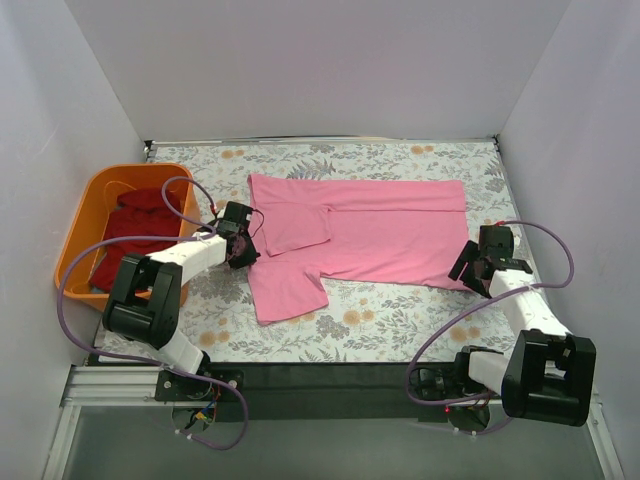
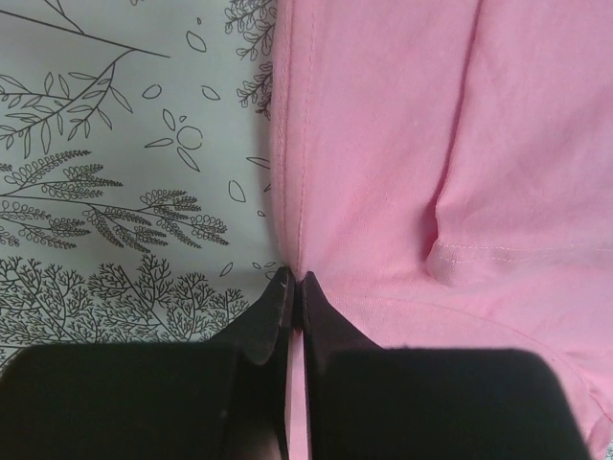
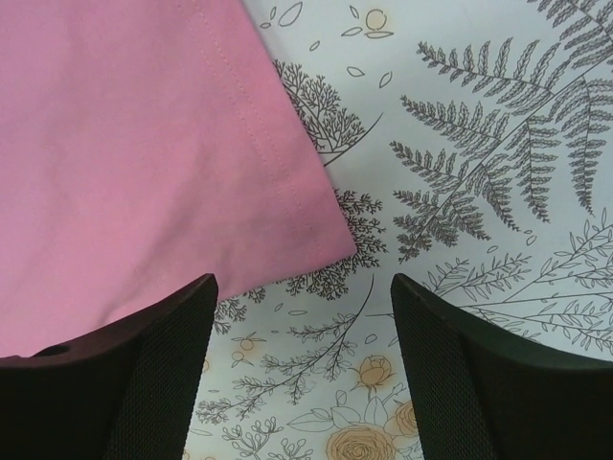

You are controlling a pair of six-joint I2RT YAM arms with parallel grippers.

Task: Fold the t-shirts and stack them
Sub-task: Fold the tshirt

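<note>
A bright pink t-shirt (image 1: 370, 232) lies spread on the flowered table, one sleeve folded over its chest and the other sleeve (image 1: 285, 290) pointing toward the arms. My left gripper (image 1: 243, 250) is at the shirt's left edge, shut on a pinch of the pink cloth (image 2: 374, 172), whose hem runs up from the fingertips. My right gripper (image 3: 302, 287) stands open at the shirt's near right corner (image 3: 316, 240); only patterned tablecloth shows between its fingers. Dark red t-shirts (image 1: 135, 235) are piled in the orange basket.
The orange plastic basket (image 1: 92, 205) sits at the table's left edge, close beside the left arm. White walls close in the table on the left, the back and the right. A dark rail (image 1: 320, 385) runs along the near edge between the arm bases.
</note>
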